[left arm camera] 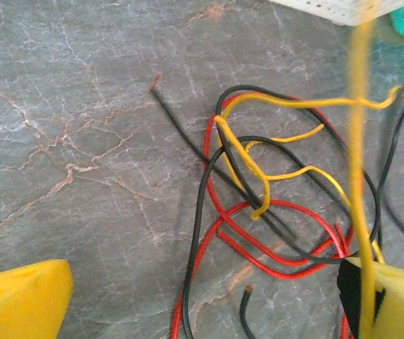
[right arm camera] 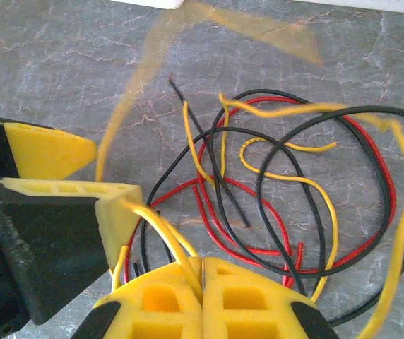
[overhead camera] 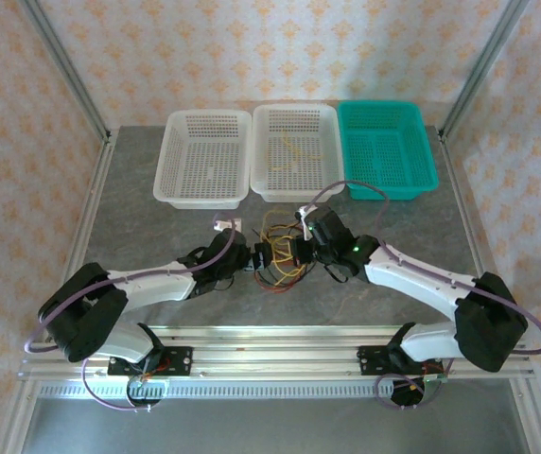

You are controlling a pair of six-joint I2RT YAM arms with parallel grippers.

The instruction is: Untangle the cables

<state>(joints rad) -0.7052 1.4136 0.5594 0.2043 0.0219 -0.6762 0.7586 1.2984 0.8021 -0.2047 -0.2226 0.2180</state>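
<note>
With the right end effector (right arm camera: 202,272) clamped on a yellow cable (right arm camera: 156,226) and the left end effector (left arm camera: 202,304) spread wide over the tangle of cables (left arm camera: 258,205) mid-table (overhead camera: 157,236), the left should probably pin the rest while the right draws slowly away.

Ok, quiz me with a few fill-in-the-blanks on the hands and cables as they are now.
The cable pinched in the right hand is ____.
The left hand has its jaws ____.
The tangle lies on the ____, between the two hands.
The yellow strand at the back lies in the ____ basket of three.
Missing: yellow; open; table; middle.
</note>
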